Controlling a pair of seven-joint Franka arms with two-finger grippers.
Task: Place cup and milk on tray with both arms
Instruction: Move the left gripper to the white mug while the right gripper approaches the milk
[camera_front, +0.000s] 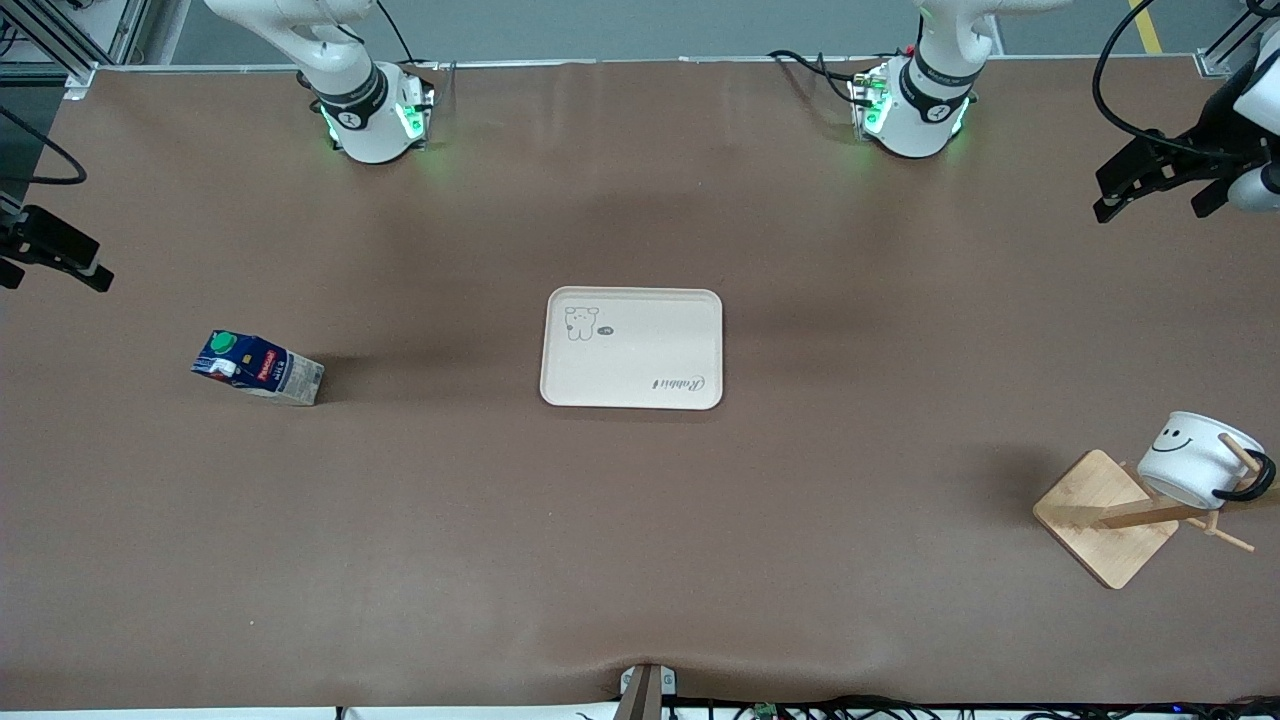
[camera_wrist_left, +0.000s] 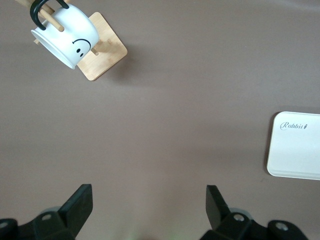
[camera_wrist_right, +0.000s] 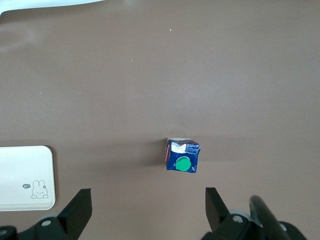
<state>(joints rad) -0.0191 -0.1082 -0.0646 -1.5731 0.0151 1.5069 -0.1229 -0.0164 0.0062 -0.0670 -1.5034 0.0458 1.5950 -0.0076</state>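
The cream tray (camera_front: 630, 350) lies flat at the middle of the table. The milk (camera_front: 258, 367) stands on the table toward the right arm's end; the right wrist view shows its green cap from above (camera_wrist_right: 182, 156), with a corner of the tray (camera_wrist_right: 25, 177). The cup (camera_front: 1195, 458) hangs tilted on a peg of a wooden rack toward the left arm's end, and it also shows in the left wrist view (camera_wrist_left: 65, 42). My left gripper (camera_wrist_left: 148, 200) is open and empty, high over bare table (camera_front: 1110, 200). My right gripper (camera_wrist_right: 147, 202) is open and empty, high over bare table.
The wooden rack's square base (camera_front: 1105, 520) stands near the table's corner at the left arm's end, with pegs sticking out past the cup. The arm bases (camera_front: 375, 110) (camera_front: 915, 105) stand along the edge farthest from the front camera. Cables run along the table edge nearest that camera.
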